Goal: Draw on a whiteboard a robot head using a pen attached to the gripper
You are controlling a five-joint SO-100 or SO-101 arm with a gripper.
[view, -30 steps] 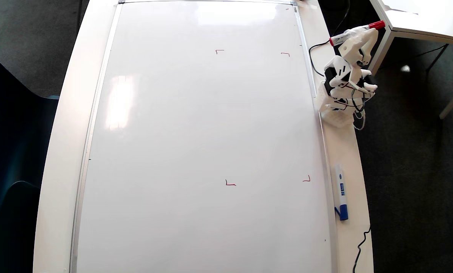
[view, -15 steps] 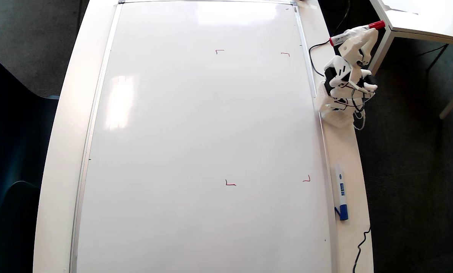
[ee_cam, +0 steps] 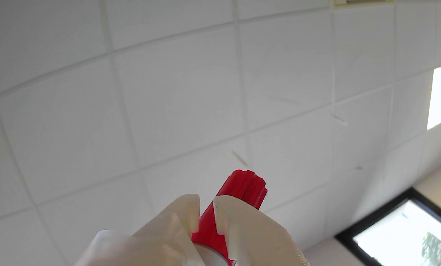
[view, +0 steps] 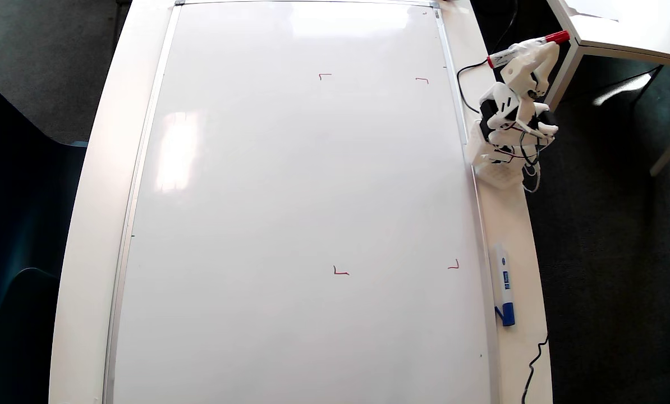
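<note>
Arm is sitting folded at the desk's right edge in the overhead view, gripper [view: 540, 53] off the whiteboard [view: 256, 196] and carrying the pen [view: 523, 49]. Wrist view is pointing at ceiling tiles, white fingers [ee_cam: 242, 225] at the pen's red cap [ee_cam: 239, 192]. Board is showing only four red corner marks [view: 340, 272], no robot head. Blue-capped marker [view: 504, 284] is lying beside the board's right frame.
</note>
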